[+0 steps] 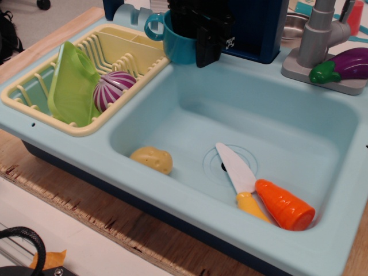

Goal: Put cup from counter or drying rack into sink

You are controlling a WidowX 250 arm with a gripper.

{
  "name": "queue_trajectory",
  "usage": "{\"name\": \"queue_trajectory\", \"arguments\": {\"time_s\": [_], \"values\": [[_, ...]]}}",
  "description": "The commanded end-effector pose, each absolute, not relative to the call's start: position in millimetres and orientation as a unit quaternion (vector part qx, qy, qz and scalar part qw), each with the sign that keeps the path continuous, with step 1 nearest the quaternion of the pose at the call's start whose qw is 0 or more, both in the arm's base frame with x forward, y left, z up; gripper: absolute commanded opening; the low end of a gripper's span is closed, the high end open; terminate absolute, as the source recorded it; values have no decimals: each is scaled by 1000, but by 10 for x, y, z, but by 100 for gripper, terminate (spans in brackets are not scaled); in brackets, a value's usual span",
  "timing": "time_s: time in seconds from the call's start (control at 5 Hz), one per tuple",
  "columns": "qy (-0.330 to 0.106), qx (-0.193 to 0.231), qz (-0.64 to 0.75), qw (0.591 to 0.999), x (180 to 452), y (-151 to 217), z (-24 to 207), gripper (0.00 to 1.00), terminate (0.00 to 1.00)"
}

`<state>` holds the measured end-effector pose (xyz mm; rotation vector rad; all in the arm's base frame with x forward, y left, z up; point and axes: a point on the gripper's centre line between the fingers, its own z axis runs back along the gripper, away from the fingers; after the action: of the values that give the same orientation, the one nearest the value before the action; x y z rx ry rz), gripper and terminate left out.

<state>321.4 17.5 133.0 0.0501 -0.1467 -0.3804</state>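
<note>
The teal-blue cup (174, 50) stands upright on the pale aqua counter (230, 68) at the back, between the yellow drying rack (133, 50) and the sink (287, 118). Its loop handle points left. My black gripper (193, 45) has come down from above onto the cup. One finger (206, 53) hangs outside the cup's right wall and the other reaches into its mouth. The jaws stand apart around the wall and do not look closed on it. The cup's rim is mostly hidden by the gripper.
The rack holds a lime-green plate (72, 83) and a purple onion (112, 89). The sink holds a potato (152, 159), a toy knife (236, 169) and a carrot (285, 205). A grey faucet (319, 34) and an eggplant (347, 63) sit at the back right.
</note>
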Motion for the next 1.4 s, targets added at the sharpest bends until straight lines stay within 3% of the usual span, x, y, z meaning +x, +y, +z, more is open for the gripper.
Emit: {"name": "queue_trajectory", "arguments": {"time_s": [0.0,0.4,0.8,1.0,1.2], "values": [[-94,31,-174,980,3146,191,1469,0,0],[-109,36,-143,983,2978,-63,1664,0,0],[-126,1,-144,982,2828,-533,1521,0,0],[-105,-26,-145,983,2790,-607,1340,100,0],[-89,-49,-136,986,2729,-614,1176,100,0]]}}
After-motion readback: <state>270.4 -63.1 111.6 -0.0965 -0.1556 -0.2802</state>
